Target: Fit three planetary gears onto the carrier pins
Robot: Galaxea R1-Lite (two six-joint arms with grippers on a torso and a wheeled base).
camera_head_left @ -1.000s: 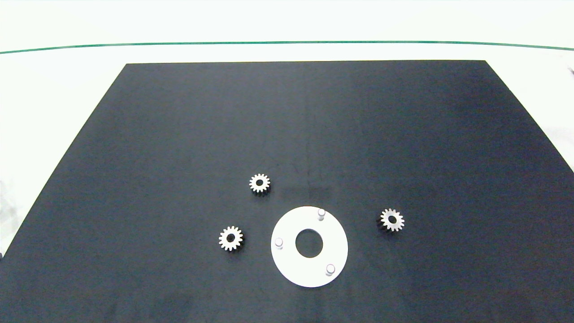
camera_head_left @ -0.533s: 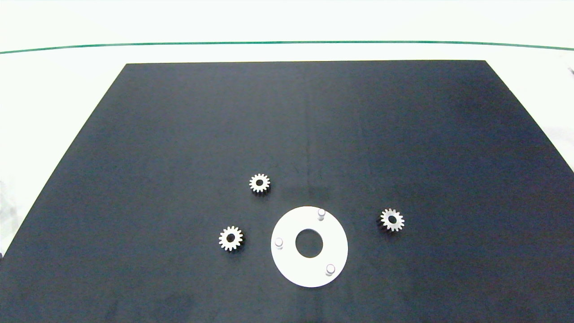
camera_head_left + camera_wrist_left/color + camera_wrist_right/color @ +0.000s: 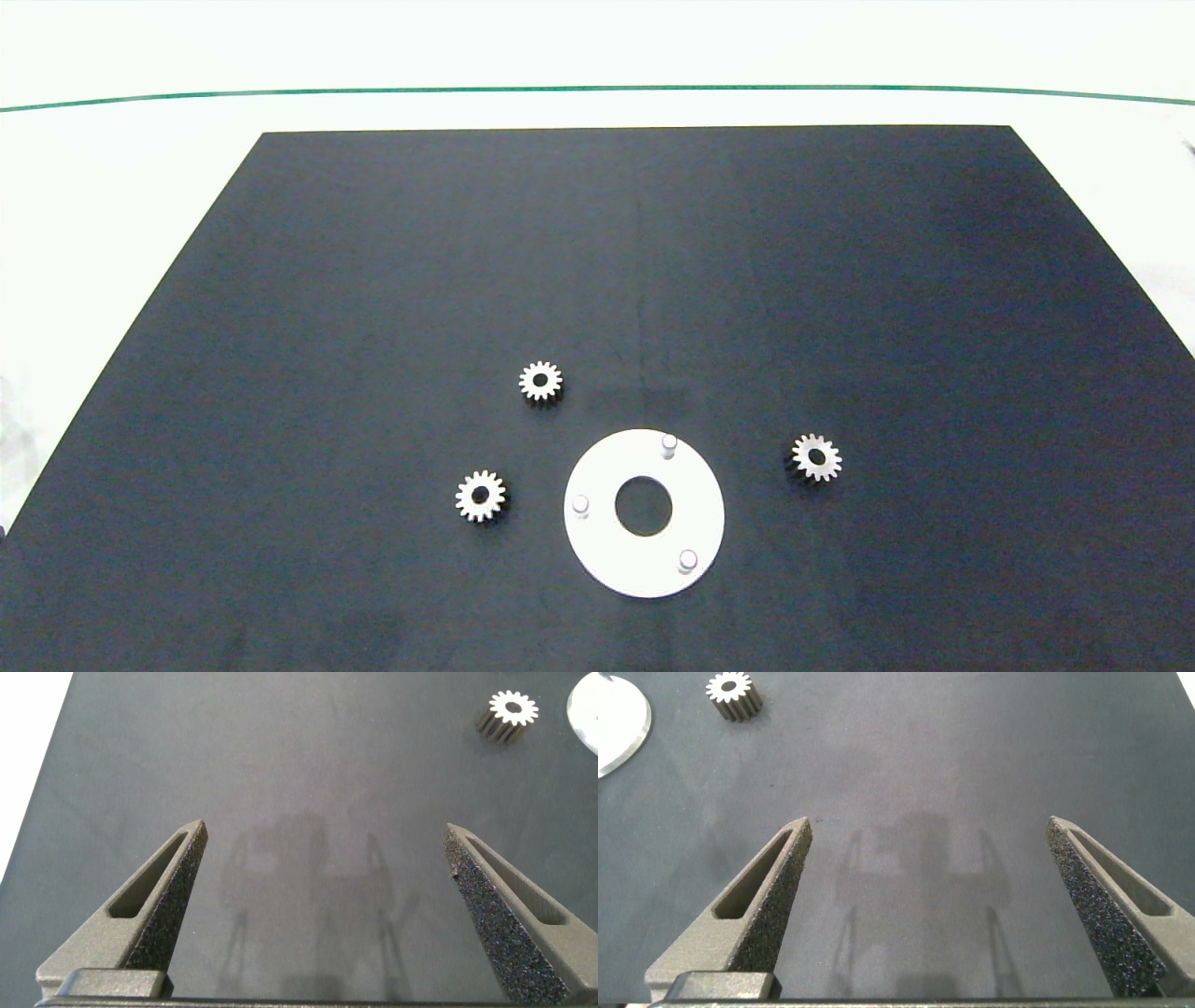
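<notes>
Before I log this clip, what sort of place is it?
Likely a lab bench set up for assembly trials: a black mat on a white table, carrying only a white pinned disc and three loose gears.

Bright, even overhead light; white table (image 3: pixel 597 47) surround blown out. Soft gripper shadows on dark mat (image 3: pixel 299 747) in both wrist views. Far table edge bows. Focus sharp.

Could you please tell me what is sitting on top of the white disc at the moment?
Only the three carrier pins stand on the white disc; all are bare. Dark mat shows through its centre hole. What lies under the disc is covered.
</notes>
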